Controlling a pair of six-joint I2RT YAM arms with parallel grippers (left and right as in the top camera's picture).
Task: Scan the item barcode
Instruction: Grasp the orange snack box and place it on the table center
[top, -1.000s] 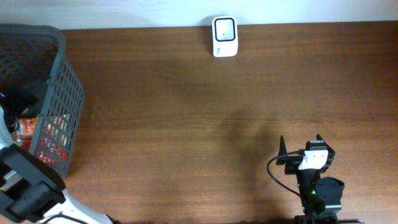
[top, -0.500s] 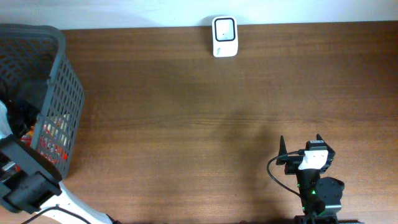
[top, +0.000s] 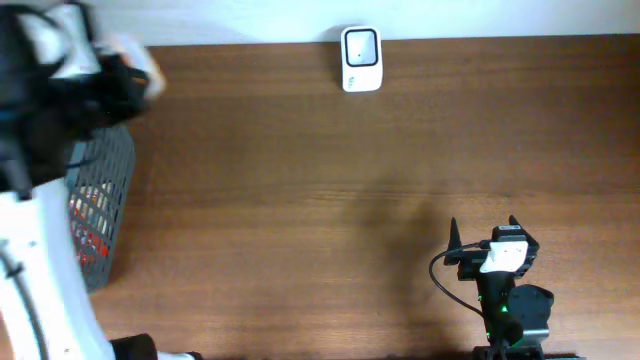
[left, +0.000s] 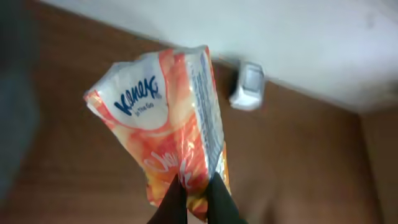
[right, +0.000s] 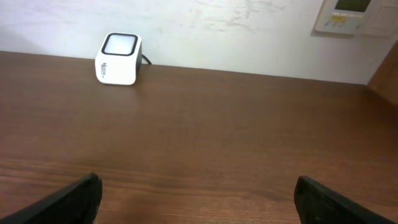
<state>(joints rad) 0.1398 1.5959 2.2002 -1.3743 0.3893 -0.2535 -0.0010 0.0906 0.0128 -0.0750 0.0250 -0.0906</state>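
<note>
A soft orange and white Kleenex tissue pack (left: 168, 118) hangs in the air, pinched at its lower end by my left gripper (left: 196, 188), which is shut on it. From overhead the pack is a pale blur (top: 135, 55) at the back left, above the basket, with my left arm (top: 40, 130) raised high and blurred. No barcode shows on the pack's visible faces. The white scanner (top: 361, 58) stands at the table's back edge, also in the left wrist view as a scanner (left: 247, 87) beyond the pack. My right gripper (top: 484, 230) rests open near the front right, holding nothing.
A dark mesh basket (top: 100, 190) stands at the left edge with red and orange packets (top: 90, 215) inside. In the right wrist view the scanner (right: 118, 59) sits far left against a white wall, with a wall panel (right: 348, 15) at top right.
My left arm has risen out of the basket toward the back left, carrying the tissue pack its gripper shut on. The right arm has not moved.
</note>
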